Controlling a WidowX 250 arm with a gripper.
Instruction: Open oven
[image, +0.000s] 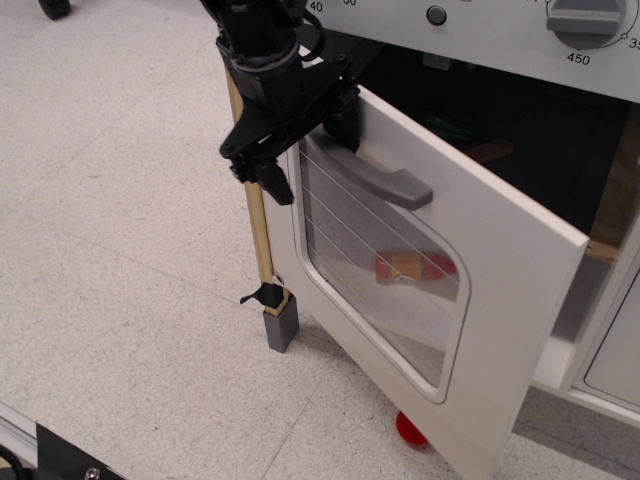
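One black gripper (300, 140), fingers straddling the left end of the oven (440, 290) door's grey handle (375, 180), hooks the partly open door to swing it open sideways.

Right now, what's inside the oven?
Through the oven door's window there's a red and yellow thing, too blurry to name. Something green and a wooden piece show in the dark opening. The door hides the rest.

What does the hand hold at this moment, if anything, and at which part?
The hand is at the left end of the grey bar handle of the oven door, which hangs partly open. Whether the fingers really close on it cannot be told.
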